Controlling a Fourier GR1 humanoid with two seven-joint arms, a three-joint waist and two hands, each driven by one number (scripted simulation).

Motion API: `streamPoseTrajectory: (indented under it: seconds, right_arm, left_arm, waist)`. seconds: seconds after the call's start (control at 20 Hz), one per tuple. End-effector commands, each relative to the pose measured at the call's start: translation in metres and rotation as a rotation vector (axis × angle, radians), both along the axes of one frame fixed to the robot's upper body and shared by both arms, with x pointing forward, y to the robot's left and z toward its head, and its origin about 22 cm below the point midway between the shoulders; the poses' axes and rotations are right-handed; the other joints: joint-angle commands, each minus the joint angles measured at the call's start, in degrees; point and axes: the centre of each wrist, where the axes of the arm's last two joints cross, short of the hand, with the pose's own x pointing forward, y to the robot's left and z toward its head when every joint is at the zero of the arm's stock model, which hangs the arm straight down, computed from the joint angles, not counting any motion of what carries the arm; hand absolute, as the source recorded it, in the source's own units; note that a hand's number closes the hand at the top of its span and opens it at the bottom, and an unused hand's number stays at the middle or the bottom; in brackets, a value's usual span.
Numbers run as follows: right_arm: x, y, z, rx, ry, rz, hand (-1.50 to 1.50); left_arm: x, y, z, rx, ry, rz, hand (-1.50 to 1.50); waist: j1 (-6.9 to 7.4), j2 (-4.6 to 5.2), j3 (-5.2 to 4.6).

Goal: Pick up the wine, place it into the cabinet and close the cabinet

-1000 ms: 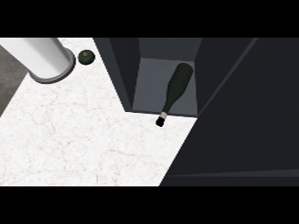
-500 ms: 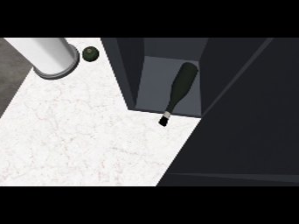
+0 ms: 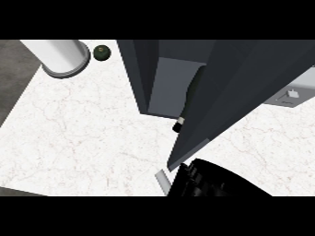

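White cylinder [image 3: 60,57] upper left, dark green avocado [image 3: 101,52] just beside it, white marble counter [image 3: 85,138].

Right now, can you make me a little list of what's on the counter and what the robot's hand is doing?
wine bottle: lying in the cabinet, neck end poking out, mostly hidden by the door
cabinet door: dark panel swung partway across the opening, not fully shut
right hand: black, at the door's lower edge; whether it touches cannot be told
left hand: just a small black bit showing at the left edge
white cylinder: upper left of the counter
small dark green round thing: beside the cylinder
grey appliance: at the right
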Motion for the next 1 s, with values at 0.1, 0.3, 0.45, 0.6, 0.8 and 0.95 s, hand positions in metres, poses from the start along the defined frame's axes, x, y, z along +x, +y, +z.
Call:
streamPoseTrajectory:
  seconds: [0.1, 0.3, 0.45, 0.6, 0.8, 0.95]
  right_arm:
    - [0.039, 0.040, 0.012, 0.000, 0.005, -0.141, 1.50]
    - [0.068, 0.059, 0.031, -0.030, -0.050, -0.227, 1.50]
    - [0.089, 0.071, 0.048, -0.034, -0.085, -0.292, 1.50]
    - [0.110, 0.086, 0.062, -0.069, -0.098, -0.336, 1.50]
    - [0.134, 0.100, 0.079, -0.080, -0.098, -0.408, 1.50]
    - [0.155, 0.104, 0.087, -0.082, -0.066, -0.422, 1.50]
  left_arm:
    - [0.008, -0.002, 0.007, 0.005, -0.019, -0.047, 1.50]
    - [0.013, -0.009, 0.006, -0.020, -0.034, -0.057, 1.50]
    - [0.013, -0.008, 0.007, -0.007, -0.028, -0.069, 1.50]
    - [0.016, -0.011, 0.004, -0.016, -0.031, -0.074, 1.50]
    - [0.020, -0.016, 0.007, -0.019, -0.049, -0.085, 1.50]
    - [0.025, -0.010, 0.009, -0.002, -0.055, -0.074, 1.50]
  waist:
    - [2.40, 0.70, 0.11]
    - [2.95, 1.08, 0.11]
    - [4.42, 1.25, 0.20]
    - [4.16, 1.63, 0.19]
    - [5.33, 1.93, 0.28]
    - [4.79, 2.40, 0.39]
